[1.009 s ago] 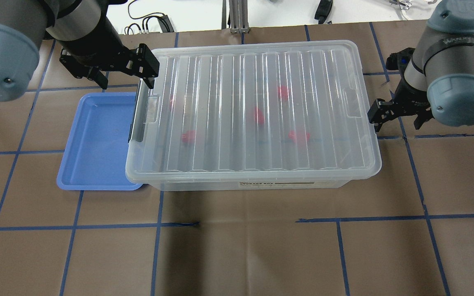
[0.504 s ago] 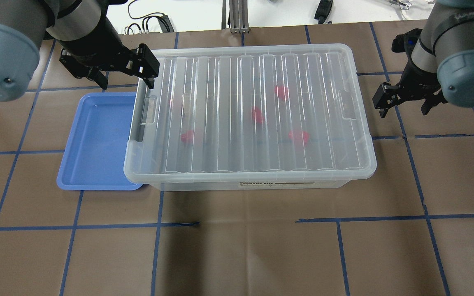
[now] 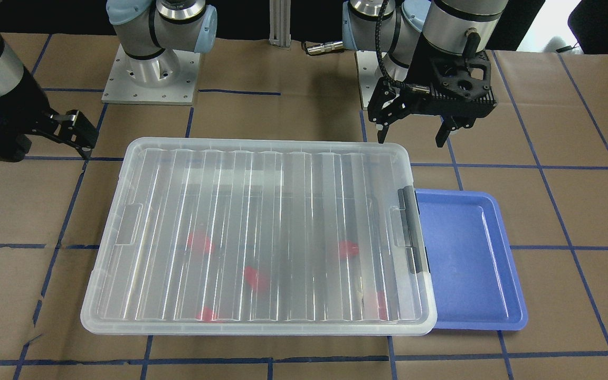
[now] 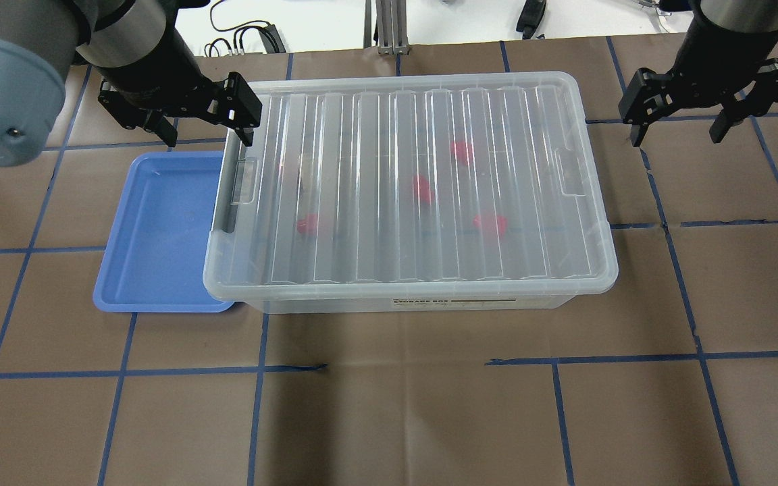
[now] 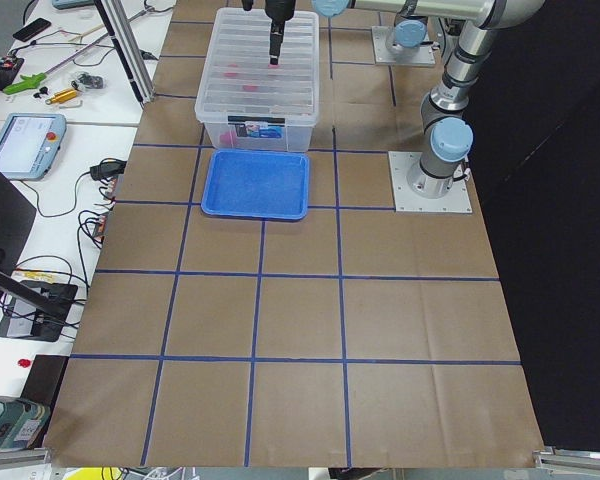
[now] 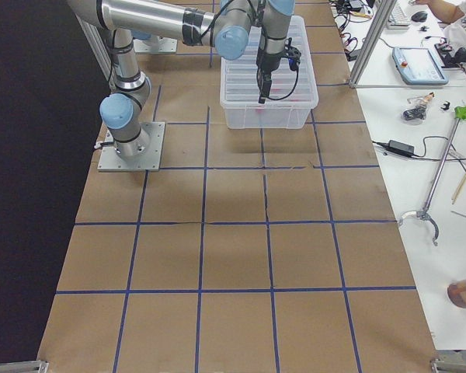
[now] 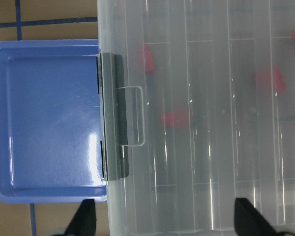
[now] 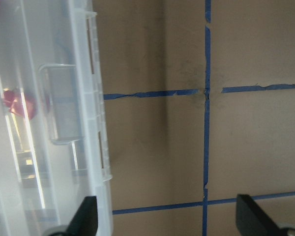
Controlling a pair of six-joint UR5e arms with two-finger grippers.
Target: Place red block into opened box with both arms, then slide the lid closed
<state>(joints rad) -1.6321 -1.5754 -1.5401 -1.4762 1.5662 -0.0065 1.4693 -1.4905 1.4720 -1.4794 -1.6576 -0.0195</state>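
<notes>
Nearest the overhead camera: brown-papered table with a blue tape grid.

Next back, the clear storage box. Its long side wall faces the camera and carries a label strip. The ribbed lid lies over the whole opening, its edges matching the box rim on every side seen.

Inside, on the box floor, are the red blocks. At least four show through the lid, blurred by the ribs.

A dark clip bar runs along the short side toward the left arm, with the lid's notch tab over it. Just beside that end sits a blue tray, its nearest edge hidden under the lid's overhang.

Farther back, the left gripper is at the box's far corner, jaws spread wide with nothing between them. One finger is above the lid corner, the other out on the tray side.

The right gripper is off the opposite short end, apart from the box. Its jaws are also wide apart and empty.
</notes>
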